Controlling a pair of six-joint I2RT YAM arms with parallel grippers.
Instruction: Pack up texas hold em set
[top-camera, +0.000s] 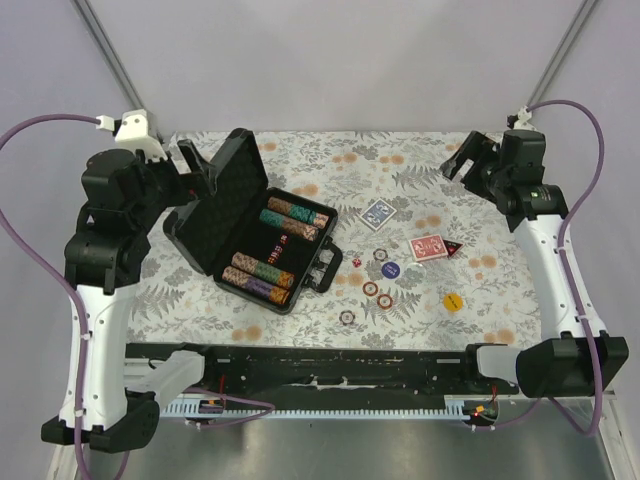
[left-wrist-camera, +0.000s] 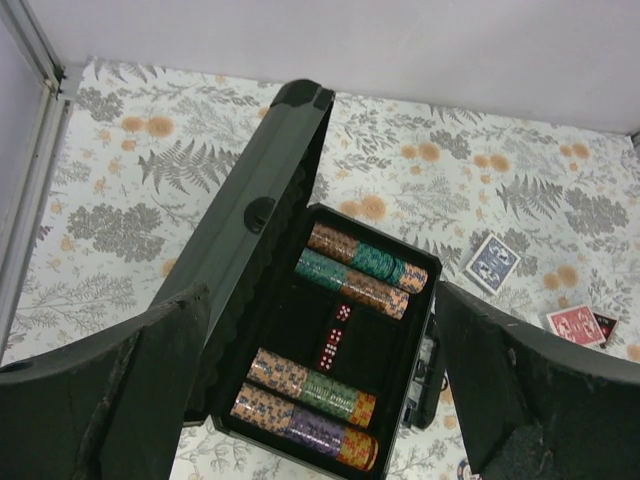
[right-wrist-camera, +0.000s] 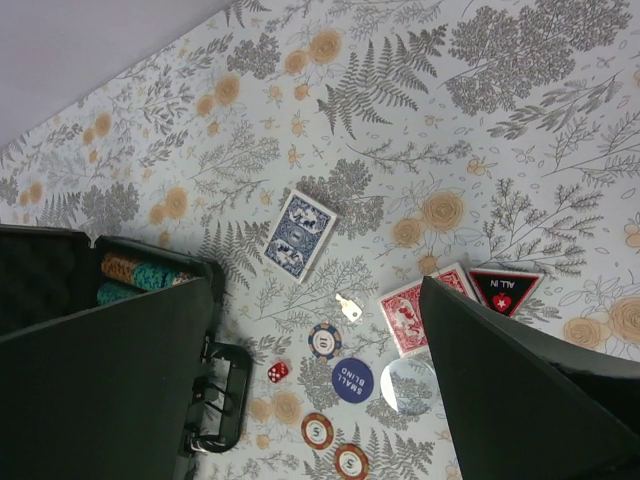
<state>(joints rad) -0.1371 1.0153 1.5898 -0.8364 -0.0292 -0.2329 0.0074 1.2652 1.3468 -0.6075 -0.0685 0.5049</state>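
Briefcase (top-camera: 250, 225) open, table left-centre, lid tilted up toward left arm; chip rows (left-wrist-camera: 365, 262) and red dice (left-wrist-camera: 335, 340) seated in foam | left gripper (left-wrist-camera: 320, 298) spread wide above case, empty | right gripper (right-wrist-camera: 312, 290) spread wide, empty | blue deck (right-wrist-camera: 300, 233), red deck (right-wrist-camera: 405, 315), loose chips (right-wrist-camera: 325, 341), one die (right-wrist-camera: 277, 371) on cloth right of case.

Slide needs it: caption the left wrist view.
Left gripper open over the open briefcase, chip rows and dice inside.
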